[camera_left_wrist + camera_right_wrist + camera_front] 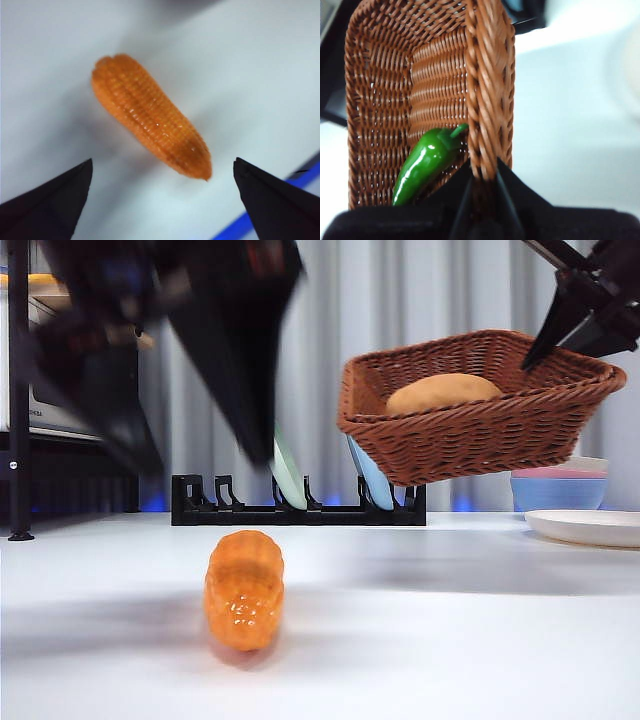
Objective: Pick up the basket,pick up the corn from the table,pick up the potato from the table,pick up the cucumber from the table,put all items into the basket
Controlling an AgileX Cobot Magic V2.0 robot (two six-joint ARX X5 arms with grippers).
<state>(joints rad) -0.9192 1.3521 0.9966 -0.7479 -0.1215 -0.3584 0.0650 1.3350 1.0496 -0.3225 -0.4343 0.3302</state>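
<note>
The orange-yellow corn [244, 588] lies on the white table [450, 640], end toward the camera. My left gripper [200, 445] hangs open above it, blurred by motion. In the left wrist view the corn [150, 116] lies between and beyond the spread jaws of that gripper [162, 200], untouched. My right gripper [565, 340] is shut on the rim of the reddish-brown wicker basket [480, 430] and holds it tilted in the air at the right. The tan potato [443, 392] lies inside it. In the right wrist view the gripper [482, 185] clamps the basket rim [487, 95], and the green cucumber [424, 164] lies in the basket.
A black dish rack [297, 510] with two upright plates stands at the back, behind the corn. Stacked pastel bowls [558, 485] and a white plate [585, 526] sit at the right, under the raised basket. A dark stand [18, 390] rises at the far left.
</note>
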